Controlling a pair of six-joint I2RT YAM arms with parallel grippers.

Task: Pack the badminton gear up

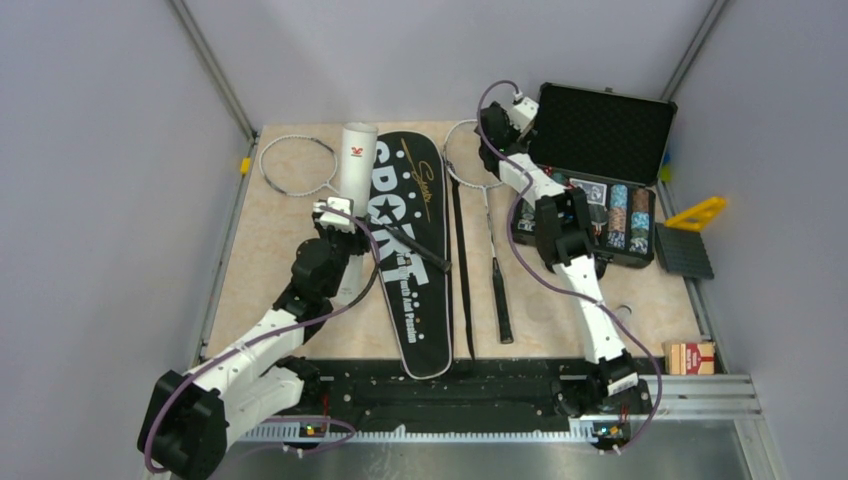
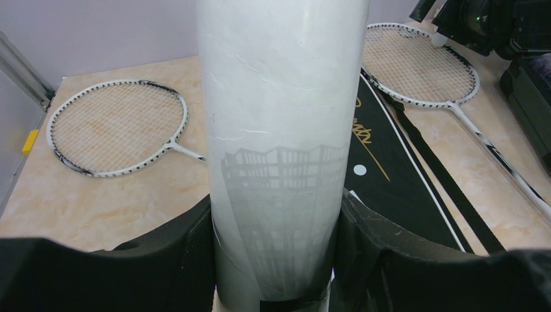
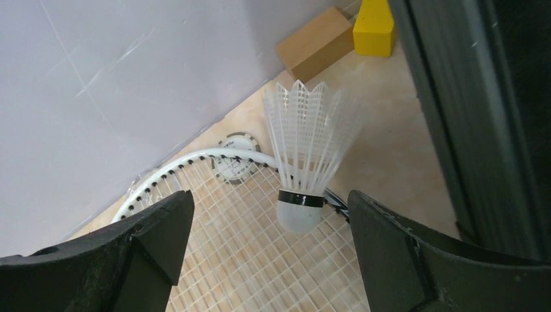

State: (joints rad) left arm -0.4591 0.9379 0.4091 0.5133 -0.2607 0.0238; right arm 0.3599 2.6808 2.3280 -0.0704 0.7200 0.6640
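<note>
- Top view — a white tube stands at the far left of the surface, with the left pincer at its middle. The long black bag lettered "SPORT" lies flat at centre. The left racket lies behind the tube and the right racket just right of the bag.
- Left wrist view — the tube fills the centre, pinched between both black fingers. Its wall is opaque, and a grey shuttlecock is printed low on it.
- Right wrist view — the right pincer is spread wide. A shuttlecock stands between its fingers, touching neither, cork-down on the right racket's strings. It has white feathers, a black band and a pale rounded cork.
</note>
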